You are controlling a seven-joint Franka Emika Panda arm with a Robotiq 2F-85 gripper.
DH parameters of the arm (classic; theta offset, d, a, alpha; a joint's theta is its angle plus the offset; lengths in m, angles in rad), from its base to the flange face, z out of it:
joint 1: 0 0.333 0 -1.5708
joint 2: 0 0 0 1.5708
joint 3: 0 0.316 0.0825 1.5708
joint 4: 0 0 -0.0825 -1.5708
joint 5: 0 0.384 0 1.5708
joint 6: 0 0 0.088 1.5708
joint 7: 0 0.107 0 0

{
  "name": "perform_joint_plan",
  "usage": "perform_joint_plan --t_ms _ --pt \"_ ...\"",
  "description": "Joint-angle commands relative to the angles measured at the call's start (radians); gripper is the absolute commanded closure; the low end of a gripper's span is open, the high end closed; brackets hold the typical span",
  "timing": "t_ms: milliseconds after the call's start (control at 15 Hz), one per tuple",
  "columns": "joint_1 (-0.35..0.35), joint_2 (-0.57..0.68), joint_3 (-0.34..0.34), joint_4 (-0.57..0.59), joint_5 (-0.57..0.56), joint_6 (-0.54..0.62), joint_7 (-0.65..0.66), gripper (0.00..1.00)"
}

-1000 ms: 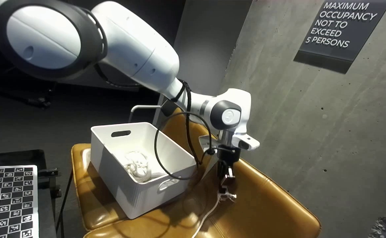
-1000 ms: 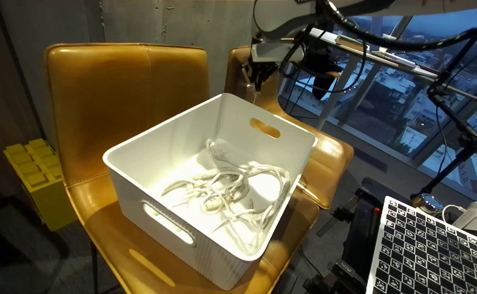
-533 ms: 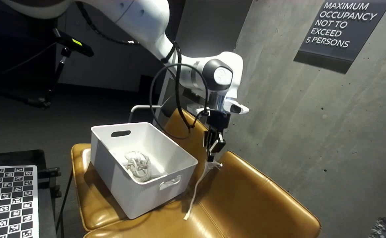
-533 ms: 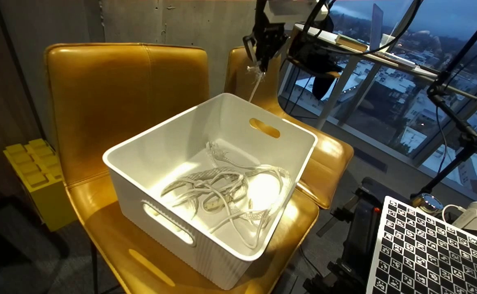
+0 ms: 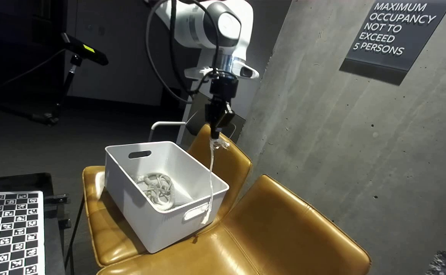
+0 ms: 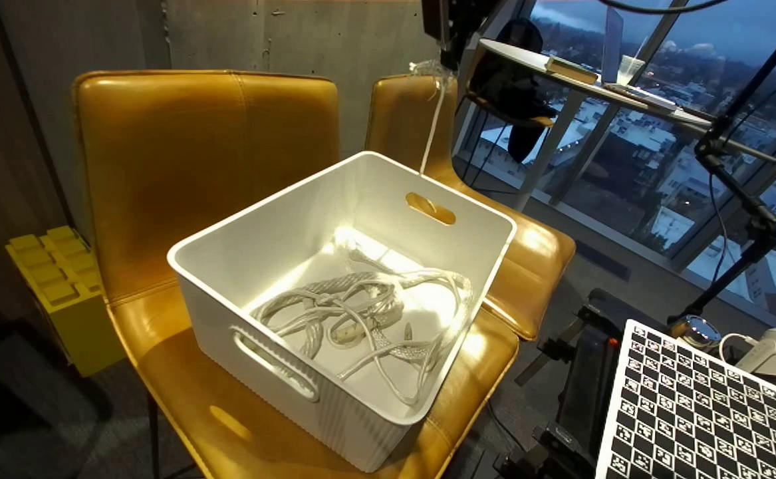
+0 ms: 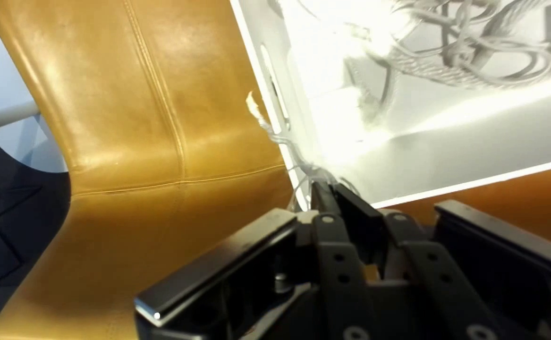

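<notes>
Gripper (image 5: 215, 135) clenched, the frayed top of a string (image 5: 210, 179) pinched in its fingertips (image 7: 325, 200) (exact bite too small to tell). In an exterior view the string hangs at 6 o'clock, in front of the handle end of the white box (image 6: 361, 426), outside it. In the wrist view its loose end shows at 11 o'clock from the fingertips, over the neighbouring chair (image 7: 129, 245); the cords (image 6: 344, 283) inside the box lie between 1 and 2 o'clock. Risks, as judged: a low sweep boxward could snag the loose end on the rim (image 6: 407, 422) or handle hole (image 6: 431, 208); thin wisps give poor purchase, so a tug could pull it free; lowered onto the cords, it could tangle.
</notes>
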Motion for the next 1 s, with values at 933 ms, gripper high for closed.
perform_joint_plan --t_ms 933 --pt "-0.027 -0.530 0.243 -0.686 -0.013 0.442 0.045 0.99"
